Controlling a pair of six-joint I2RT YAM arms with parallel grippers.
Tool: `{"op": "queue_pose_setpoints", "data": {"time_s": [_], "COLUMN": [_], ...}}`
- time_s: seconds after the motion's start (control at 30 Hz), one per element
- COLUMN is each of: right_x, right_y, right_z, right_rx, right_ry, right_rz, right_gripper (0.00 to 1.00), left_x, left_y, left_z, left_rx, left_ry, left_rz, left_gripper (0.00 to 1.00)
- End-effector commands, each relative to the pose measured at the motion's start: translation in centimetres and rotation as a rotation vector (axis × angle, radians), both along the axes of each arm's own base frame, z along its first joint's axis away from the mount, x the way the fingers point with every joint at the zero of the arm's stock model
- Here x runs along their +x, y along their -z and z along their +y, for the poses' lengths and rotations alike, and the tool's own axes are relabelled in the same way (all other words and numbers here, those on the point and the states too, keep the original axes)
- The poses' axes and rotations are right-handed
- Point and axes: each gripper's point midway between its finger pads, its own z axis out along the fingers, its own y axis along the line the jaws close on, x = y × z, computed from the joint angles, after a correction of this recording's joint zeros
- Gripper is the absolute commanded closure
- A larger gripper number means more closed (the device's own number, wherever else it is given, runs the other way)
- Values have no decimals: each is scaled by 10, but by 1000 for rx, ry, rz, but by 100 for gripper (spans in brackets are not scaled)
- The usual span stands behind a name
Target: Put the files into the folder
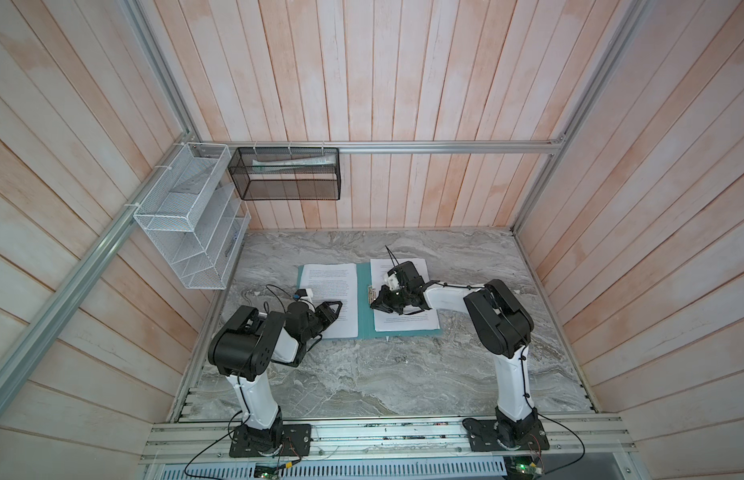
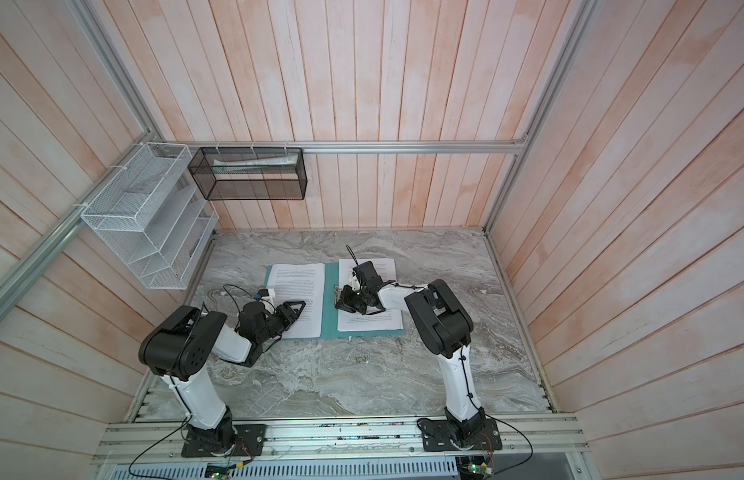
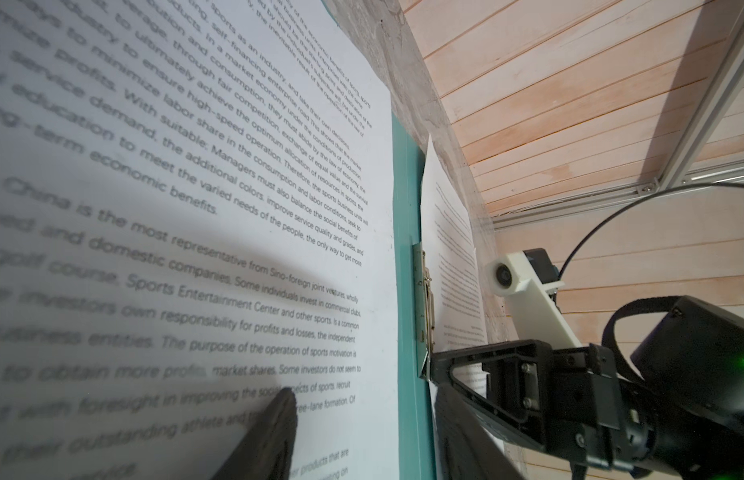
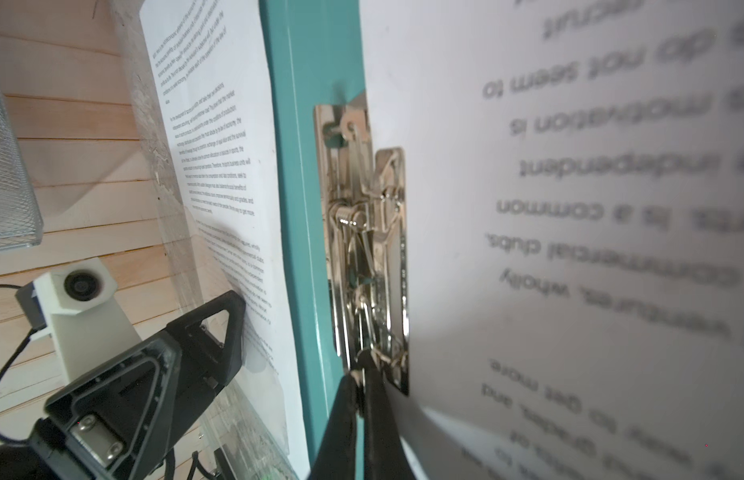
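The right gripper (image 4: 359, 368) has its jaws pressed together. Its tips touch the 6 o'clock end of the metal clip (image 4: 362, 232); whether they pinch a part of it I cannot tell. In both top views the clip sits just at 3 o'clock of the spine of the folder (image 1: 364, 326), which lies open and flat.

The files (image 1: 407, 323) are two printed sheets, one on each half of the folder. The first sheet (image 4: 528, 166), under the right gripper, lies at 3 o'clock of the spine with its edge at the clip. The second sheet (image 1: 328, 282) lies at 9 o'clock of the spine.

The left gripper (image 1: 336, 311) stands over the second sheet with its jaws apart and nothing between them, one finger (image 3: 281, 419) touching the paper.

The folder rests near the middle of the marble table (image 1: 362, 374). Off the table, a white wire rack (image 1: 187, 216) hangs at 10 o'clock and a black mesh basket (image 1: 287, 174) at 11 o'clock.
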Motion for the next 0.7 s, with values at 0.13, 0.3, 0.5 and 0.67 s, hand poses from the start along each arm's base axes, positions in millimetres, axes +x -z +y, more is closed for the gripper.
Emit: {"op": "queue_pose_setpoints", "data": {"time_s": [0.13,0.3,0.5,0.67], "right_x": [-76,-59,-45,-42], "right_y": [124,68,21,10], "right_z": [-41,4,-1,-12], "right_rx": [-329,-53,3,37], "right_ry": [-32,-43,16,37], "right_rz": [276,211,153,151], "right_gripper": [100,100,100,100], "left_x": [-60,-60,-47,-31], "left_y": [83,81,65,33], "left_z": [2,5,13,11], "left_rx": [52,50,66,89], "left_ry": [31,17,4,20], "left_rz": [340,341,313,247], "left_gripper": [44,43,39,26]}}
